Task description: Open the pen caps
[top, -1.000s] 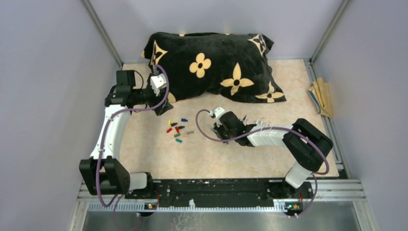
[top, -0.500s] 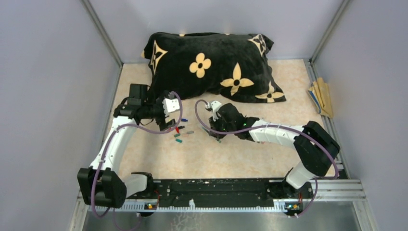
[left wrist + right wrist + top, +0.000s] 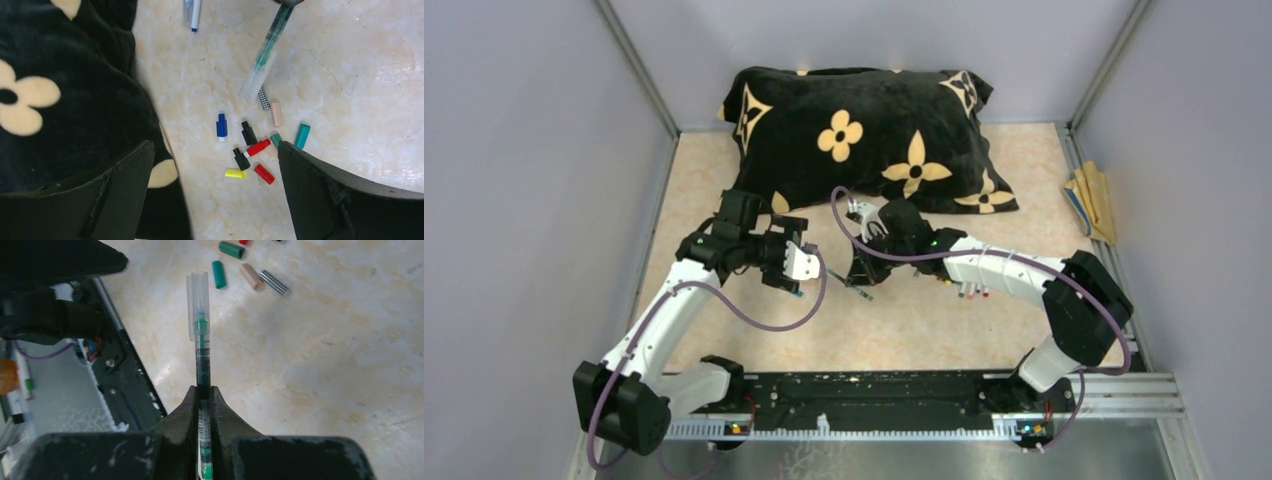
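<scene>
One pen [image 3: 202,352], rear part-hidden btwn R fingers [image 3: 184,412]

a: what sort of place is this?
b: a robotics lab, a closed test cell. plain grey wall panels [image 3: 514,180] stand on three sides, held by aluminium frame posts [image 3: 637,70].
a: and the rig?
b: a left arm [image 3: 654,320] and a right arm [image 3: 1009,272], white and black, are bolted to a black rail [image 3: 874,385] at the near edge of a marble-patterned bench [image 3: 894,325]. purple cables [image 3: 774,326] loop along them. a black pillow [image 3: 864,130] with tan flowers lies at the back.
</scene>
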Controlling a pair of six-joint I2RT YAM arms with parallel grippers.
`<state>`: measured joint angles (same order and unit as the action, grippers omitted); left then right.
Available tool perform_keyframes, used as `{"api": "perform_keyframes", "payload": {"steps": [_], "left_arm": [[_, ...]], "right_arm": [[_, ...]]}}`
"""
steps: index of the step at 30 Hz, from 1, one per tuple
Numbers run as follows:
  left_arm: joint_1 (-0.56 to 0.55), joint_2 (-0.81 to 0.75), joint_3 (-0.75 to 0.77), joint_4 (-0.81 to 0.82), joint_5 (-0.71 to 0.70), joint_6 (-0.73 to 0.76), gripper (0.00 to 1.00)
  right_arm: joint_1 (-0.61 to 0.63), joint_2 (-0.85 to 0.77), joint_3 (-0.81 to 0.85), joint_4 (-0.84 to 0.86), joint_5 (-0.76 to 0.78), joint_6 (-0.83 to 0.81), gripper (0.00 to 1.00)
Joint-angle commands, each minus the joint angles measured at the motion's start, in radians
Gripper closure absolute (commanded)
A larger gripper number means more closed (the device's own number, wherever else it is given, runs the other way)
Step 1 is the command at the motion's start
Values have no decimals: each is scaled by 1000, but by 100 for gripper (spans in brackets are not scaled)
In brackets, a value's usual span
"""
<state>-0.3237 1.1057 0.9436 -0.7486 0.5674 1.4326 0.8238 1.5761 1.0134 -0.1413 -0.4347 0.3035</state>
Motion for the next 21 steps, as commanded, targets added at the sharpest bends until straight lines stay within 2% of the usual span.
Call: {"api": "perform_keyframes", "payload": {"steps": [1, 7, 10, 14, 21], "left_arm": [[-69, -32, -27, -65, -55, 163, 3], [-133, -21, -44, -107, -115, 242, 12], [-153, -6, -41, -116, -120, 232, 20], [-175, 7, -36, -113, -122, 213, 35], [-213, 22, -27, -120, -123, 167, 47]], "right_arm": [[-11, -9, 82, 4, -157, 42, 100], [-18, 31, 113, 12, -237, 60, 100], [-20, 36, 112, 28, -251, 70, 100], [-20, 44, 114, 60, -268, 90, 100], [-21, 74, 131, 118, -283, 132, 100]]}}
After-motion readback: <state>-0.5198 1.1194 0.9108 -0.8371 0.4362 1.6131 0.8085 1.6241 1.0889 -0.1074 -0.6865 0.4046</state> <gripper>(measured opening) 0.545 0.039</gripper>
